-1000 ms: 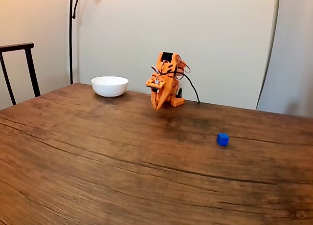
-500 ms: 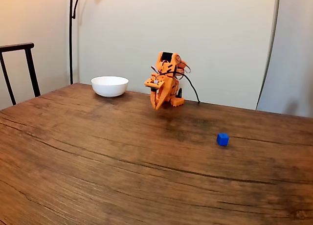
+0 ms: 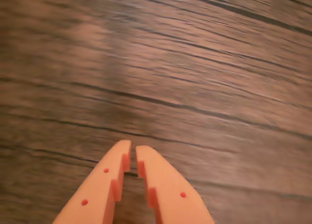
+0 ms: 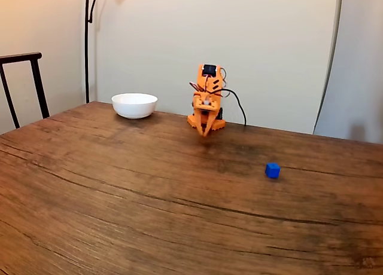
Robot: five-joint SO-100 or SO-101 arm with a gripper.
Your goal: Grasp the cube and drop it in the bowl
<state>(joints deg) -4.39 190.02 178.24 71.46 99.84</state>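
The tiny blue cube (image 4: pixel 273 170) lies on the wooden table at the right in the fixed view. A glossy white bowl (image 4: pixel 134 104) stands at the far left of the table. Between them, near the back edge, the orange arm is folded with its gripper (image 4: pixel 205 133) pointing down just above the wood, well left of the cube and behind it. In the wrist view the gripper (image 3: pixel 132 148) enters from the bottom edge, its two orange fingers nearly touching, with nothing between them and only wood grain beneath.
A dark chair (image 4: pixel 24 83) stands off the table's left side and a lamp pole (image 4: pixel 87 42) rises behind the bowl. A black cable (image 4: pixel 234 104) trails from the arm to the right. Bare table (image 4: pixel 149 215) stretches across the foreground.
The arm has swung to the right in the fixed view, from facing the bowl side to pointing toward the camera. The cube and bowl stay where they were.
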